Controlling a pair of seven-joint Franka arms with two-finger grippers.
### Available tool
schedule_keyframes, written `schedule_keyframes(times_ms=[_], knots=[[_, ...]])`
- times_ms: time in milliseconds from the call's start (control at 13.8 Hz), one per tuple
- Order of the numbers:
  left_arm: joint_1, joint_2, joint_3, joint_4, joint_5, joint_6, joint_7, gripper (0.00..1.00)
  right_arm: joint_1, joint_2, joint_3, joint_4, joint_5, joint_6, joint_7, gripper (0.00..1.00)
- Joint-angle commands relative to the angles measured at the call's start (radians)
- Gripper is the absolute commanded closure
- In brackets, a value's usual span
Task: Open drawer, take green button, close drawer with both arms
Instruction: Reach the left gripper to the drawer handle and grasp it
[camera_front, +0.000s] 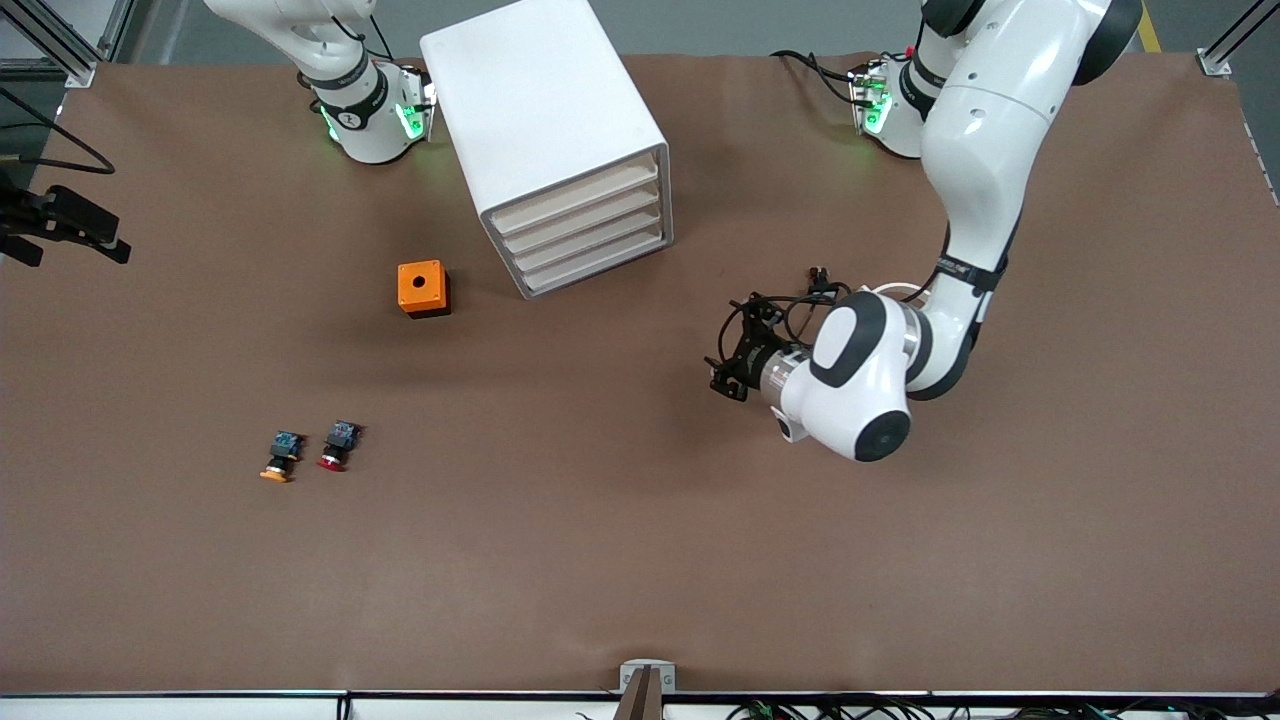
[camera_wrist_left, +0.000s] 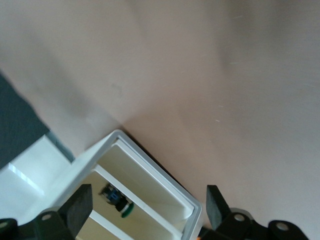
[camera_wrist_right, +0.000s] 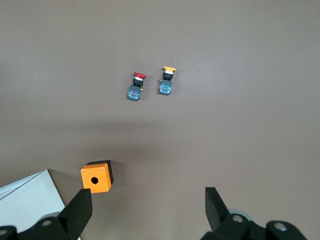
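Observation:
The white cabinet (camera_front: 545, 110) stands between the arms' bases, and its stacked drawers (camera_front: 590, 235) all sit flush in its front. In the left wrist view the green-capped button (camera_wrist_left: 120, 202) lies inside one drawer (camera_wrist_left: 150, 195); I cannot tell which. My left gripper (camera_front: 725, 375) hovers low over the table in front of the drawers, a short way off. It (camera_wrist_left: 148, 197) is open and holds nothing. My right gripper (camera_wrist_right: 148, 199) is at the left edge of the front view. It hangs open and empty, high above the table, near the orange box (camera_wrist_right: 96, 177).
An orange box (camera_front: 423, 288) with a round hole sits beside the cabinet, toward the right arm's end. A red-capped button (camera_front: 338, 447) and an orange-capped button (camera_front: 280, 458) lie side by side nearer to the front camera. Brown table (camera_front: 640, 560) surrounds them.

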Motion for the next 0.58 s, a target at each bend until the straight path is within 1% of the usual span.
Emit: schedule_keyframes(times_ms=[0,362,507], knots=[[0.002,0.062,-0.06,0.032,-0.025,-0.017,-0.179,0.0,-0.006,-0.021,0.004,-0.021,-0.012,0.007,-0.011,0.0],[-0.01,0.16,-0.073,0.032,-0.168,-0.037,-0.418,0.0,-0.006,-0.021,0.002,-0.021,-0.012,0.007,-0.011,0.0],[-0.024,0.188,-0.079,0.028,-0.213,-0.052,-0.475,0.0,-0.006,-0.021,0.002,-0.021,-0.012,0.007,-0.011,0.0]])
